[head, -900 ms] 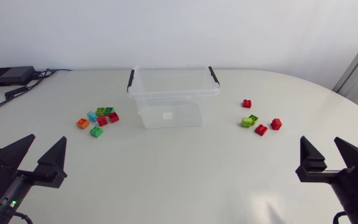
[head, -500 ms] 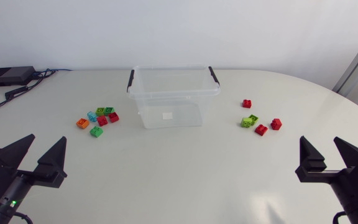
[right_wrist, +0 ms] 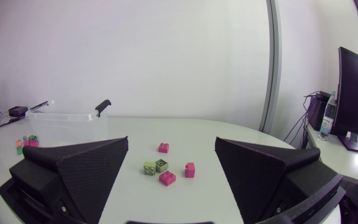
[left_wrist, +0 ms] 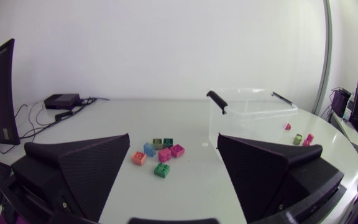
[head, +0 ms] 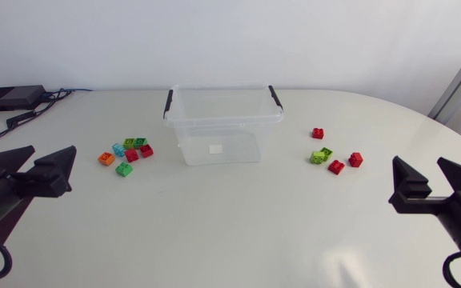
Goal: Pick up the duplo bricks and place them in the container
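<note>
Pincers first: my left pincer (head: pixel 54 150) hangs over the near left part of the counter (head: pixel 230 228), fingers spread wide with nothing between them. My right pincer (head: pixel 418 164) hangs at the near right, equally wide open and empty.

Ahead of the left pincer, and somewhat toward the middle, lies the left cluster of bricks (head: pixel 128 154). Its green brick (head: pixel 124 169) is the nearest to me, with the orange brick (head: pixel 106 158) just beside it on the outer side.

Ahead of the right pincer, again toward the middle, lies the right cluster of bricks (head: pixel 334 157), with a red brick (head: pixel 336 166) at its near edge. A lone red brick (head: pixel 317 133) stands apart, farther back.

Farthest, the container (head: pixel 222 121) sits between the two clusters, and I see no brick in it.

Each arm is plainly nearer its own cluster, so I judge the green brick is the left arm's natural first pick. The bricks look roughly square, though they are too small here for me to name a long axis.
</note>
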Robot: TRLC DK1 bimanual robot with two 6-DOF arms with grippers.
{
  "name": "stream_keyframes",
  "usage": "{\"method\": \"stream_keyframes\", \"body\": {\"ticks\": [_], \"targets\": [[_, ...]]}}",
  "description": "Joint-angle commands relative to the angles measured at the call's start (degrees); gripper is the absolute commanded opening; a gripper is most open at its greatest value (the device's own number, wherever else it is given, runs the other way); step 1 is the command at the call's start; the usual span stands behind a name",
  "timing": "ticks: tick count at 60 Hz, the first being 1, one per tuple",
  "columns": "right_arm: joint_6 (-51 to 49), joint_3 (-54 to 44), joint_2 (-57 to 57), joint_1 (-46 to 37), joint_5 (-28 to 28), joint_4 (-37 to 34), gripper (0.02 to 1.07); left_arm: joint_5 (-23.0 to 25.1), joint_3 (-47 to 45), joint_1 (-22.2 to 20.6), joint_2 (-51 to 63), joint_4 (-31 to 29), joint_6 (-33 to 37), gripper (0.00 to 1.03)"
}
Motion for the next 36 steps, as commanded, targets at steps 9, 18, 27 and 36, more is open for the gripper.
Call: {"method": "stream_keyframes", "body": {"ticks": [9,18,27,36], "targets": [[0.71,9.97,15.29,0.32,0.14,0.99,1.02,-0.29,14.71,3.53,23.39,-12.02,0.60,0.99],[1.15,13.93,22.58,0.15,0.23,0.37,1.02,-0.29,19.20,5.02,34.90,-13.52,2.62,0.98],[1.50,17.18,28.12,0.15,0.32,-1.21,1.02,-0.29,25.35,5.72,45.54,-15.10,10.62,0.98],[1.15,21.57,32.08,0.50,0.49,-8.94,1.02,4.72,34.22,10.03,59.69,-17.82,16.16,0.98]]}}
